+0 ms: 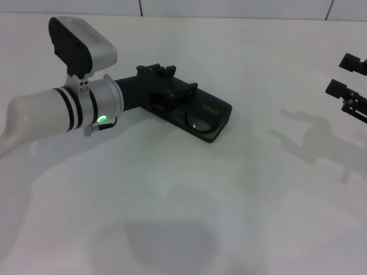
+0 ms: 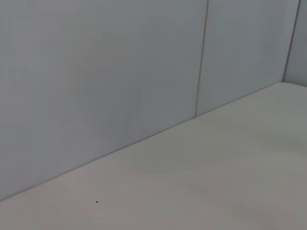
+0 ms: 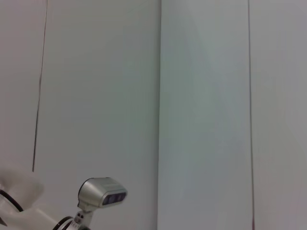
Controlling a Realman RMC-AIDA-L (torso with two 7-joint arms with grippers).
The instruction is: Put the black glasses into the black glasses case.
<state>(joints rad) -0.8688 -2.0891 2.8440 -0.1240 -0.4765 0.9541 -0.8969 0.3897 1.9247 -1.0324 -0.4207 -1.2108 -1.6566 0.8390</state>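
The black glasses case [image 1: 221, 110] lies on the white table [image 1: 241, 195] at centre back in the head view, with small orange lettering showing on it. One clear lens of the black glasses [image 1: 200, 122] shows at the case's near edge, and the glasses seem to lie in or on the case. The rest of the frame is hidden under my left gripper [image 1: 172, 91], which is low over the case's left end. My right gripper [image 1: 346, 75] hangs at the right edge, far from the case, open and empty. Neither wrist view shows the case or the glasses.
A pale panelled wall [image 1: 229, 7] runs along the table's back edge. The left wrist view shows only wall and table [image 2: 216, 177]. The right wrist view shows the wall and my left arm's wrist camera [image 3: 102, 192].
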